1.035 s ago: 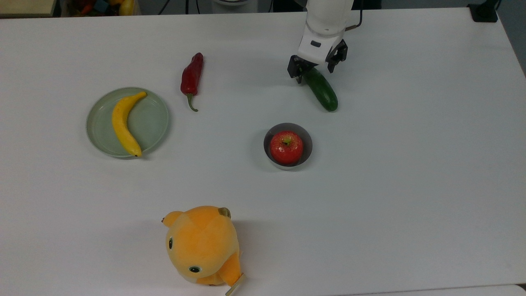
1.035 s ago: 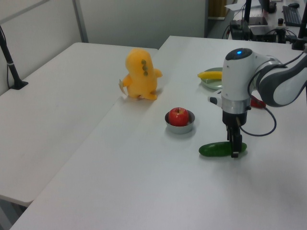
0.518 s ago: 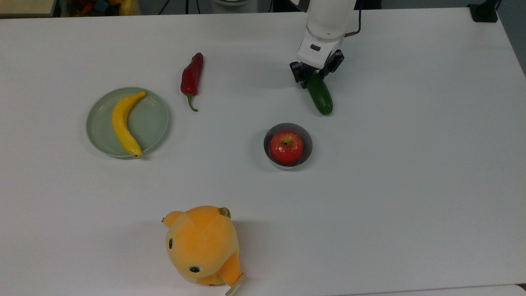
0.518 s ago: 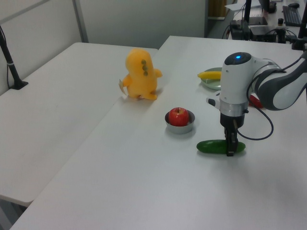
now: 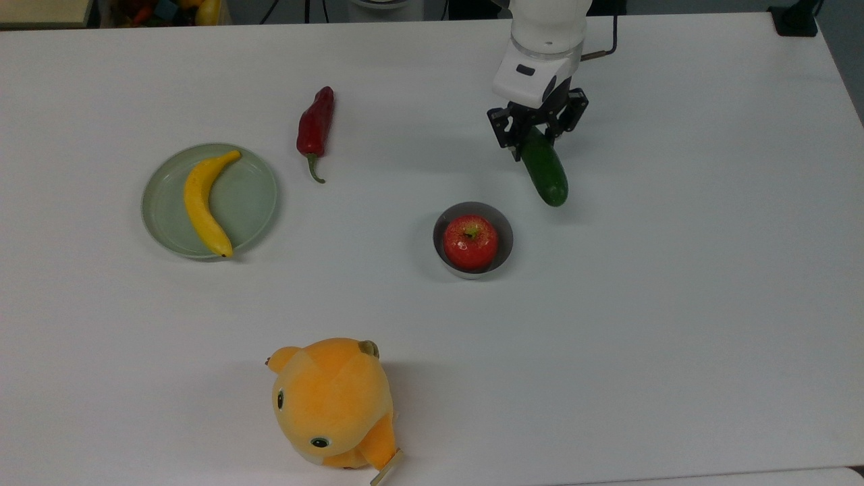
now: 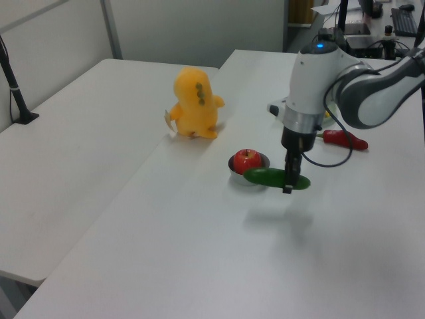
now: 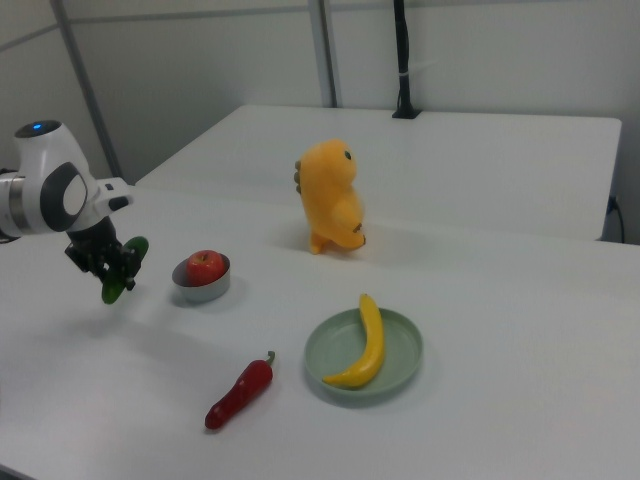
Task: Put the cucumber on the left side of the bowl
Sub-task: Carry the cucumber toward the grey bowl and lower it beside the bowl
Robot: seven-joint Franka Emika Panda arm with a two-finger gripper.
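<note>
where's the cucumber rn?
In the hand, lifted off the table: the cucumber sits in the top view just above-right of the bowl with the apple.

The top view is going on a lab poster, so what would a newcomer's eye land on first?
Probably the white arm at the top view's upper right, its gripper shut on the dark green cucumber, which the left view shows lifted clear of the table. Next comes the red apple in the grey bowl at centre, then the orange plush toy at the near edge.
</note>
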